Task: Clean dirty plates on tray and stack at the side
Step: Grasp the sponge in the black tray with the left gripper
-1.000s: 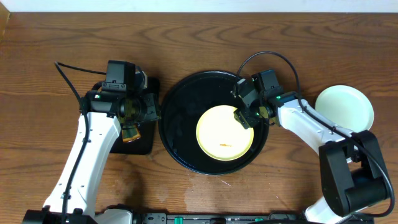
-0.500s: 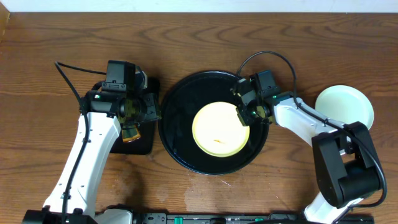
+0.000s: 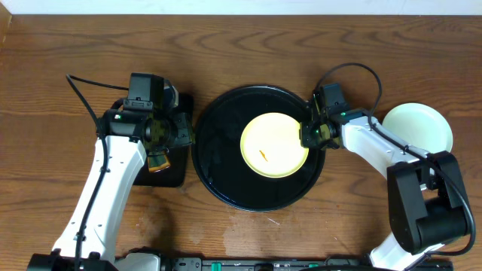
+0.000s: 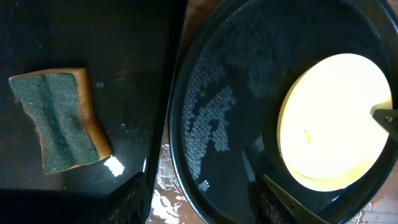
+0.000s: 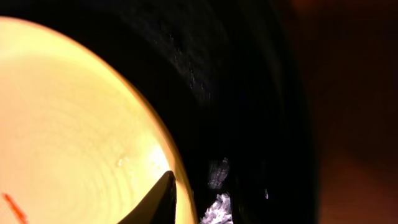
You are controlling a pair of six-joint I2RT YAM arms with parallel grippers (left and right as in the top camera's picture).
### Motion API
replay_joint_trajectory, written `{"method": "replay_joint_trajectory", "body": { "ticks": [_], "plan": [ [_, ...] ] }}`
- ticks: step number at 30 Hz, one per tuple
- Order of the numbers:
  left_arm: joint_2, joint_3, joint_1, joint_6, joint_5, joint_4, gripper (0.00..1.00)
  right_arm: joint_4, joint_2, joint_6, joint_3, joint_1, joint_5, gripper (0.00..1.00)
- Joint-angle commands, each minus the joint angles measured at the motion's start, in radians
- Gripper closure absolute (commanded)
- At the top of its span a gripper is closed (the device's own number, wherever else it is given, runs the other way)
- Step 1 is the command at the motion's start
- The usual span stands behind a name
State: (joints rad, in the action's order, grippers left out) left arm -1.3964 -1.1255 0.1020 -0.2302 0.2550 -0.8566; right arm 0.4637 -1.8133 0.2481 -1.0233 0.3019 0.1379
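A pale yellow plate (image 3: 275, 143) with a small orange smear lies on the right half of the round black tray (image 3: 218, 181). My right gripper (image 3: 310, 135) is closing on the plate's right rim. In the right wrist view one finger lies over the rim of the plate (image 5: 74, 124) and the gripper (image 5: 199, 205) sits above the wet tray (image 5: 242, 81). My left gripper (image 3: 183, 129) is open and empty, hovering over the gap between the rectangular tray and the round tray. The left wrist view shows the gripper (image 4: 205, 202), the tray (image 4: 217, 118) and the plate (image 4: 336, 118).
A light mint plate (image 3: 418, 129) sits on the table at the right, off the tray. A green and tan sponge (image 4: 56, 121) lies on the black rectangular tray (image 3: 169, 173) on the left. Water is puddled on the wood (image 4: 168, 193) between the trays.
My right gripper has moved to the right with the yellow plate's rim in it, and the plate has shifted away from me and to the right on the tray. The left arm has not moved.
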Motion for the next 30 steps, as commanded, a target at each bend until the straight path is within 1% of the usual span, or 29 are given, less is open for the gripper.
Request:
{"method": "replay_joint_trajectory", "body": {
  "ticks": [1,4,7,11,13,14,16,19,21,25,30],
  "plan": [
    [-0.003,0.004,0.002,0.017,-0.034,-0.003,0.45,-0.029,-0.006,-0.267,0.009,-0.010,-0.028,0.72],
    [-0.003,0.004,0.001,0.021,-0.044,-0.002,0.45,-0.042,-0.009,-0.312,0.010,-0.008,-0.009,0.72],
    [-0.003,0.005,0.002,0.020,-0.094,-0.003,0.45,-0.048,-0.024,-0.317,0.010,-0.009,0.034,0.71],
    [-0.005,0.005,0.001,0.020,-0.144,-0.002,0.45,-0.084,-0.059,-0.317,0.010,-0.009,0.087,0.79],
    [-0.011,0.008,0.001,0.020,-0.145,-0.002,0.45,-0.087,-0.074,-0.312,0.010,-0.009,0.106,0.88],
    [-0.016,0.009,0.000,0.019,-0.150,-0.003,0.45,-0.087,-0.082,-0.299,0.010,-0.008,0.106,0.99],
    [-0.030,0.009,0.000,0.003,-0.198,-0.011,0.45,-0.083,-0.087,-0.256,0.011,-0.009,0.089,0.99],
    [-0.059,0.009,-0.001,-0.087,-0.345,-0.013,0.45,-0.076,-0.087,-0.140,0.011,-0.009,0.014,0.99],
    [-0.088,0.009,-0.001,-0.132,-0.414,-0.005,0.45,-0.070,-0.087,-0.097,0.011,-0.009,-0.005,0.99],
    [-0.168,0.009,-0.007,-0.142,-0.432,0.023,0.45,-0.055,-0.087,-0.080,0.011,-0.009,-0.008,0.99],
    [-0.304,0.009,-0.051,-0.137,-0.432,0.062,0.46,-0.044,-0.087,-0.080,0.010,-0.008,-0.007,0.99]
  ]
}}
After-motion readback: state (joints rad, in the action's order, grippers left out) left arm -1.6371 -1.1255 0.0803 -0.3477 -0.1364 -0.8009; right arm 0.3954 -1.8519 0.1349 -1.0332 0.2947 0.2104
